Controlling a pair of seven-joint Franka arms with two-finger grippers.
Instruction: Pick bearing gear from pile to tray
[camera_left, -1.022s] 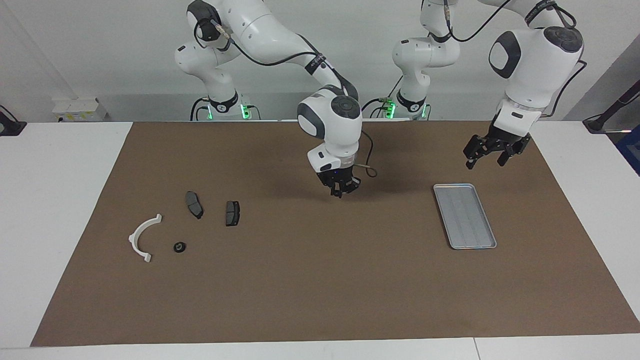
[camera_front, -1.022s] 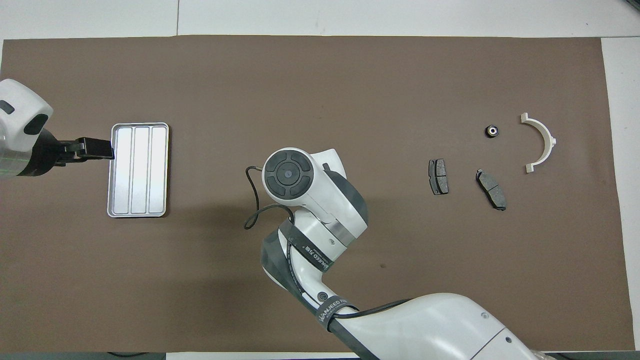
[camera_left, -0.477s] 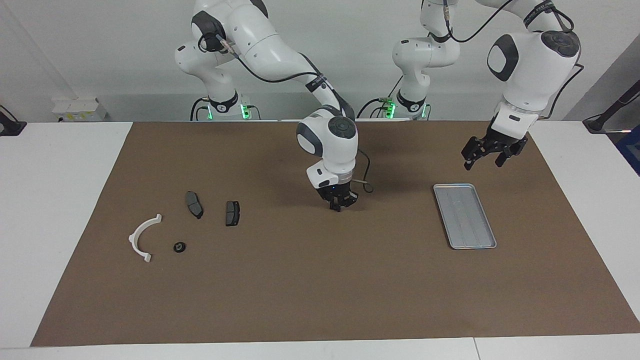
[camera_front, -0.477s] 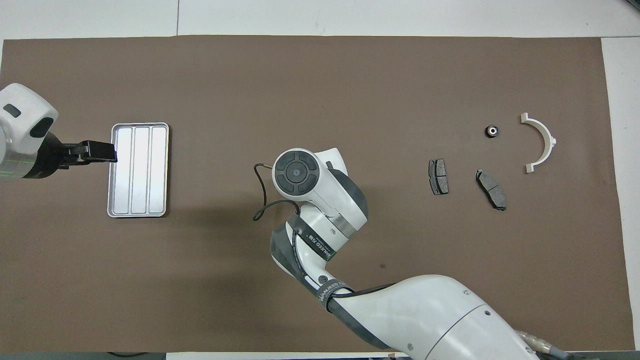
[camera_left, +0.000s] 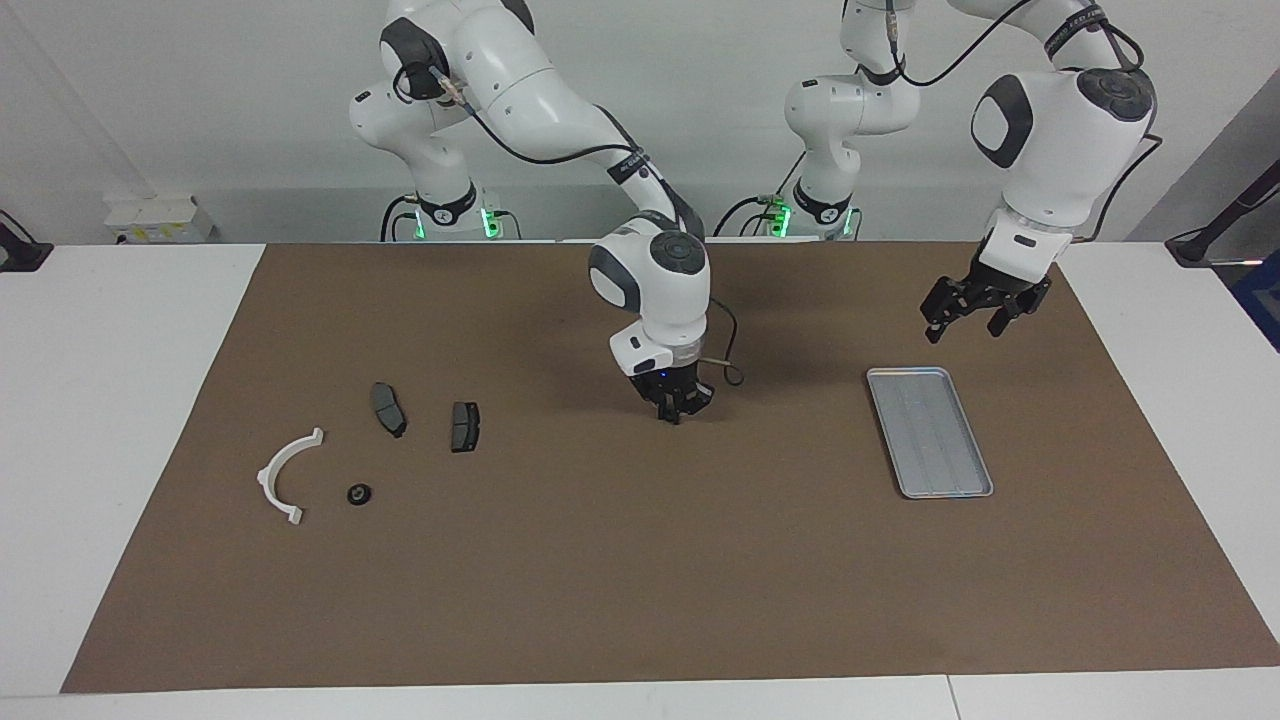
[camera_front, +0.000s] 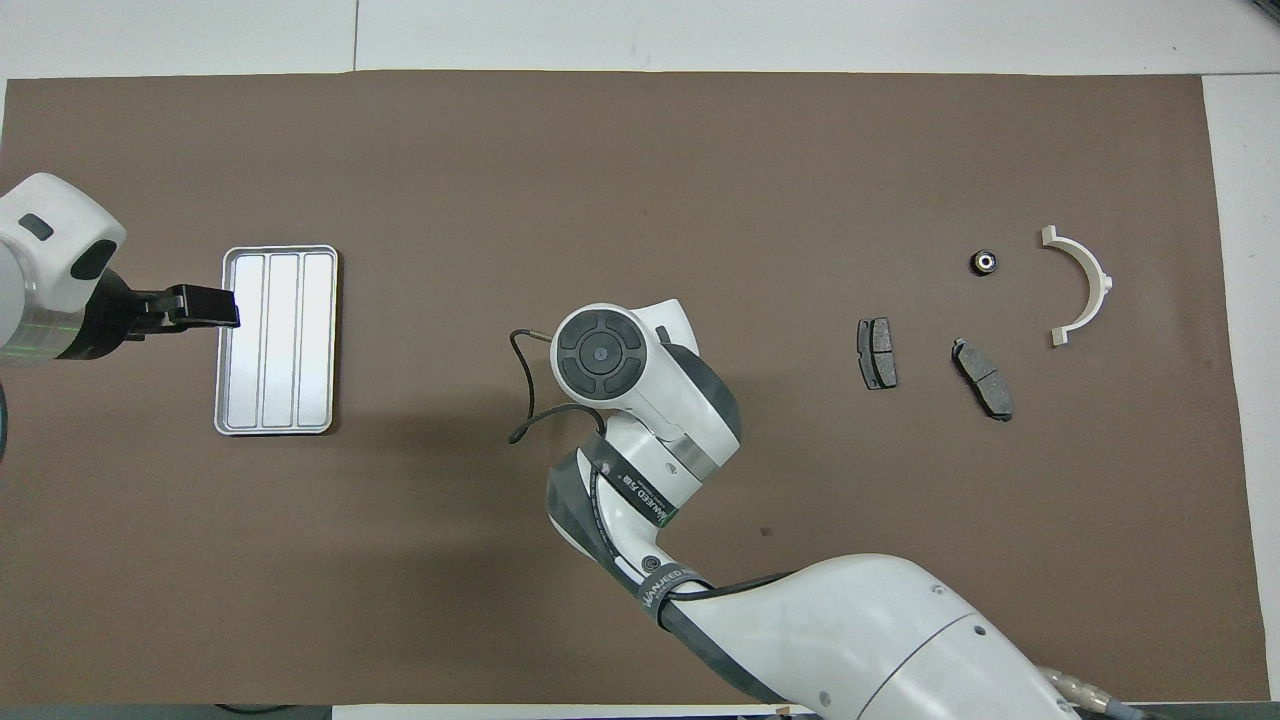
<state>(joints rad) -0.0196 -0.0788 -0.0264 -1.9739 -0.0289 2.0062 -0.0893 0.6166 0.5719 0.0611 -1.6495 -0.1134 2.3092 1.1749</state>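
Bearing gear (camera_left: 359, 494), a tiny black round piece, lies on the mat beside the white half-ring bracket (camera_left: 287, 475), toward the right arm's end; two brake pads (camera_left: 388, 409) sit nearer the robots. We see the right gripper (camera_left: 676, 412) only in the facing view, low over the brown mat (camera_left: 640, 600) at mid-table; whether its fingertips meet we cannot tell, and from overhead its own wrist hides it. Our left gripper (camera_left: 966, 322) hangs spread above the mat, just beside the tray (camera_left: 930, 432), holding nothing. White tabletop borders the mat, with a pale wall at the robots' end. Wide bare mat separates the pile from the tray.
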